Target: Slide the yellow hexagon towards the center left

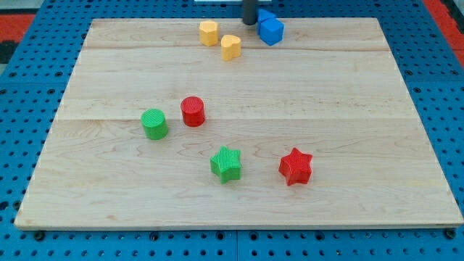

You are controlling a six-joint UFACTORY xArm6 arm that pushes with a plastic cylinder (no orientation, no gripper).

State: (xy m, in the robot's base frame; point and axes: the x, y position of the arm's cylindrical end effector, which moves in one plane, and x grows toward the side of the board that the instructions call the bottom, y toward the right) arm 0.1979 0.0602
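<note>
The yellow hexagon (209, 32) sits near the view's top edge of the wooden board (348, 87), left of centre. A second yellow block (231, 47), heart-like in shape, lies just to its lower right. My tip (249, 22) is at the view's top, right of both yellow blocks, touching or nearly touching the left side of the blue blocks (270, 28). The tip is about a block and a half's width from the hexagon.
A red cylinder (193, 112) and a green cylinder (154, 124) stand at centre left. A green star (226, 163) and a red star (296, 167) lie toward the view's bottom. A blue pegboard (29, 101) surrounds the board.
</note>
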